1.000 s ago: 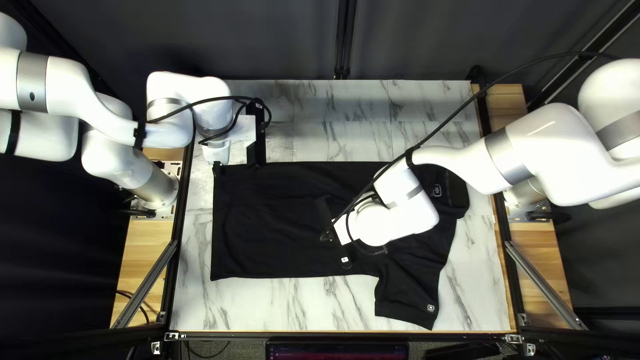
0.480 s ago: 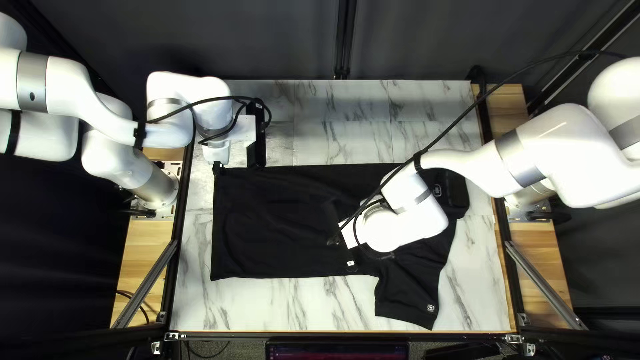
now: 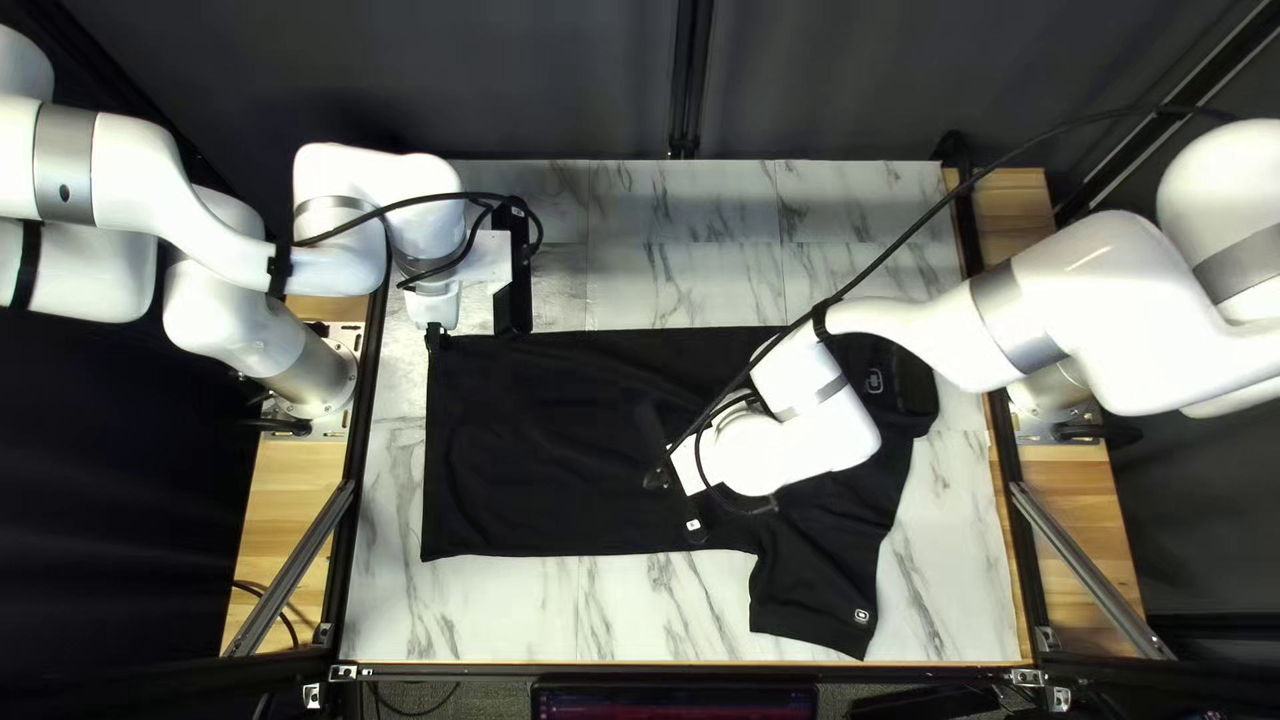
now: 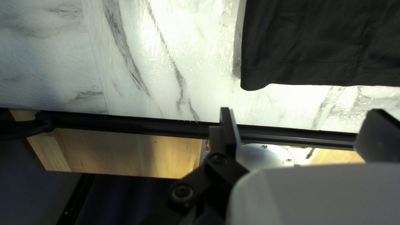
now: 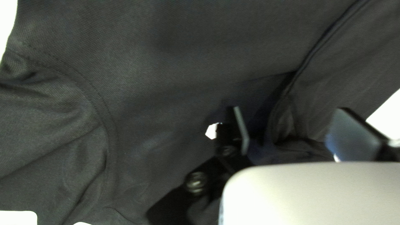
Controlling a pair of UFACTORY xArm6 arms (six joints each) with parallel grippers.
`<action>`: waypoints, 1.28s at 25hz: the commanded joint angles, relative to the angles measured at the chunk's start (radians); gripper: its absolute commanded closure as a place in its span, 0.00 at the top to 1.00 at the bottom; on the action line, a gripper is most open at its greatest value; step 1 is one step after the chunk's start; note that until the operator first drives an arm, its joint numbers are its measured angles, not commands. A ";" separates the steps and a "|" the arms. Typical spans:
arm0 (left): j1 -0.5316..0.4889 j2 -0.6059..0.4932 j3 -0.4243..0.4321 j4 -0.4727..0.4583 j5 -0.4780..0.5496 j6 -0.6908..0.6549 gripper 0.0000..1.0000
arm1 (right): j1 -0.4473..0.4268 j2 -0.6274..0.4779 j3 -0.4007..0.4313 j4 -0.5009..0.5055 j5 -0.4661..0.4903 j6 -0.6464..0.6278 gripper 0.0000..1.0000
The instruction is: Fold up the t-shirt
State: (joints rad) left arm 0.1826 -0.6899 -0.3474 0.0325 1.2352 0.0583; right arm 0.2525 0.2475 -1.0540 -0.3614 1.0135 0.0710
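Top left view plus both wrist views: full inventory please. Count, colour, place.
t-shirt: 1, black, flat on the tabletop
logo marks: 2, white, on the t-shirt
marble-pattern tabletop: 1, white with grey veins, under the t-shirt
wooden side boards: 2, light brown, left and right of the tabletop
curtain: dark grey, behind the far edge; panel count unclear
screen: 1, dark, partly seen beyond the near edge
left arm: 1, white, table's left
right arm: 1, white, table's right
left gripper: 1, black, open, by the hem
right gripper: 1, black, open, over the t-shirt
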 commanded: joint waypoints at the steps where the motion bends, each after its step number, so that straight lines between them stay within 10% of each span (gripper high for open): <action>1: 0.000 0.000 0.000 0.000 0.000 0.000 1.00 | -0.108 -0.223 0.142 0.016 -0.027 -0.106 1.00; 13: 0.000 0.000 0.000 0.000 0.000 0.000 1.00 | -0.496 -0.836 0.306 0.355 0.109 -0.583 1.00; 32: 0.000 0.000 0.000 0.000 0.000 0.000 1.00 | -0.581 -0.898 0.266 0.438 0.177 -0.633 1.00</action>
State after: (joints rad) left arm 0.1826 -0.6899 -0.3474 0.0325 1.2352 0.0583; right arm -0.3282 -0.6506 -0.7877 0.0765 1.1906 -0.5616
